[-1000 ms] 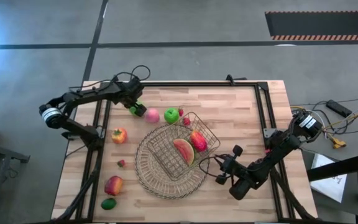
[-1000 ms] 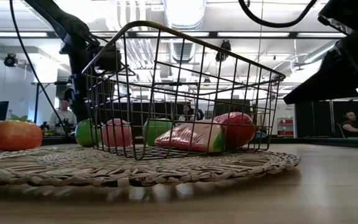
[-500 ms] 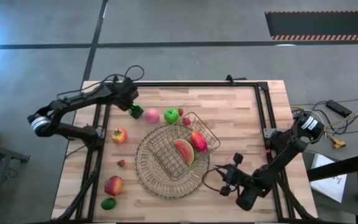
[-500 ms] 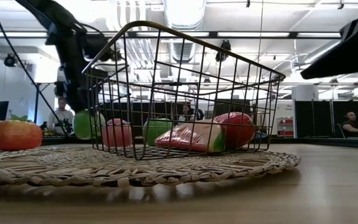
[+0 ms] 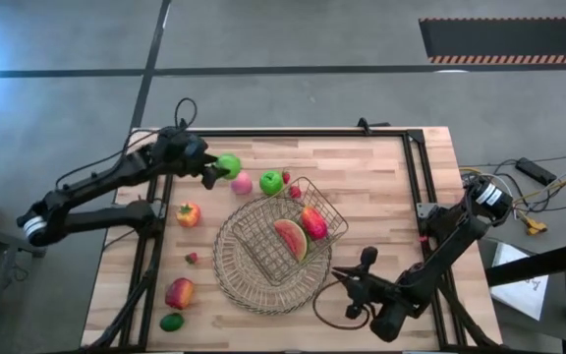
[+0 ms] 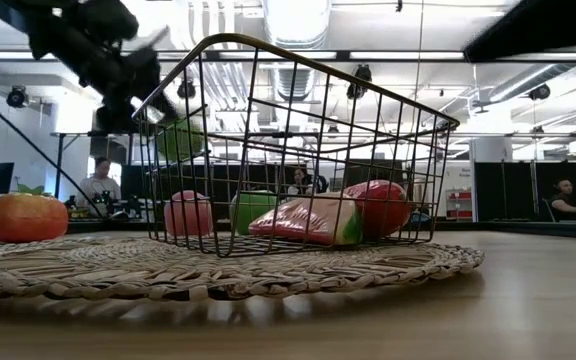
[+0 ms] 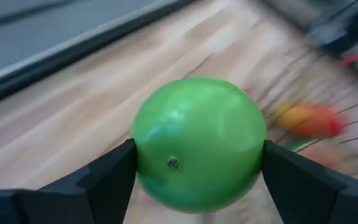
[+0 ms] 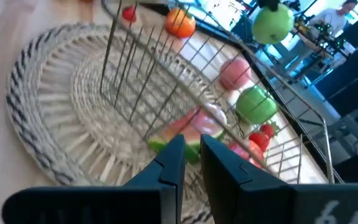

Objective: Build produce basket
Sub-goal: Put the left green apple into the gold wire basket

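Apple [image 7: 197, 143] clamped between left pincer [image 5: 214, 171] fingers.

Basket [image 5: 285, 236]: sits on the woven mat [image 5: 236, 275], near the table's [image 5: 381, 187] middle.
In the basket: watermelon slice [image 5: 291, 239] beside the mango [image 5: 313, 222], which lies toward the right arm's side.
Behind the basket: peach [image 5: 241, 183] and apple [image 5: 271, 182] side by side on the table, a strawberry [image 5: 295, 192] just beside the basket's far corner.
Left gripper [image 5: 214, 172]: at the far left of the table, above the surface, holding another apple [image 5: 228, 165] just beside the peach.
Left of the mat: a third apple [image 5: 188, 213], a second strawberry [image 5: 192, 258] nearer the front.
Front left corner: second mango [image 5: 179, 292], with the lime [image 5: 171, 322] just in front of it.
Right gripper [image 5: 346, 295]: front right, just off the mat's edge.
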Robot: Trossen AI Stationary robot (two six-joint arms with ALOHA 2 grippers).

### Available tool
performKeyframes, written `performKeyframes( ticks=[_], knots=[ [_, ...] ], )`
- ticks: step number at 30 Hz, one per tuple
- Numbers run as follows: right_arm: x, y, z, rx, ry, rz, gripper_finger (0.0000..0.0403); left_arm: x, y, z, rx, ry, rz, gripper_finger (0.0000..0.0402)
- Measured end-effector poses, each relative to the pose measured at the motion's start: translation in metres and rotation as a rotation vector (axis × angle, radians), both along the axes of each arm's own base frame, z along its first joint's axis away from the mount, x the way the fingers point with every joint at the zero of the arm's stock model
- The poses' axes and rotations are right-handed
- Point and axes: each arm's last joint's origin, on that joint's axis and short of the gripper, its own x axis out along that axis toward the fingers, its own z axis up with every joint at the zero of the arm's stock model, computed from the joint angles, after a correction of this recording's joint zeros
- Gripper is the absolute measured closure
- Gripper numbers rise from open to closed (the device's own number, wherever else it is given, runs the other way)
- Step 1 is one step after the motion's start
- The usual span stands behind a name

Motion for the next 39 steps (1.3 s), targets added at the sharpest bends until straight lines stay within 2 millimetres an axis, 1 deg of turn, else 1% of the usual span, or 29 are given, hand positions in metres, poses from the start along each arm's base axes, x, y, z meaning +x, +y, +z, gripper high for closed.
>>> performKeyframes(
  ticks=[3,7,11,14,17,21,25,28,32,35,39],
  knots=[
    [0.009,-0.004,0.006,-0.009,-0.001,-0.017,0.036,0.004,-0.009,-0.001,0.025,-0.16,-0.112,0.0109],
    [0.022,-0.019,0.007,-0.039,-0.031,-0.102,0.0359,0.012,-0.02,-0.003,0.036,-0.347,-0.22,0.0109],
    [0.034,-0.036,0.007,-0.045,-0.058,-0.181,0.0343,0.02,-0.032,-0.006,0.069,-0.457,-0.316,0.0109],
    [0.047,-0.044,0.011,-0.035,-0.087,-0.206,0.0316,0.027,-0.042,-0.007,0.078,-0.501,-0.389,0.0109],
    [0.06,-0.046,0.02,-0.054,-0.114,-0.174,0.0282,0.035,-0.052,-0.006,0.077,-0.528,-0.457,0.0109],
    [0.076,-0.048,0.035,-0.088,-0.144,-0.061,0.0237,0.045,-0.065,-0.003,0.092,-0.594,-0.541,0.0109],
    [0.088,-0.051,0.049,-0.1,-0.208,0.031,0.0211,0.054,-0.073,-0.002,0.099,-0.642,-0.597,0.0109],
    [0.094,-0.056,0.056,-0.087,-0.259,0.064,0.0208,0.06,-0.078,-0.005,0.094,-0.652,-0.621,0.0109],
    [0.101,-0.061,0.063,-0.066,-0.327,0.101,0.022,0.067,-0.082,-0.009,0.08,-0.641,-0.645,0.0108],
    [0.105,-0.069,0.069,-0.052,-0.377,0.082,0.0232,0.072,-0.084,-0.012,0.078,-0.647,-0.659,0.0108],
    [0.112,-0.083,0.069,-0.052,-0.383,0.058,0.025,0.078,-0.086,-0.015,0.079,-0.662,-0.67,0.0108]
  ],
)
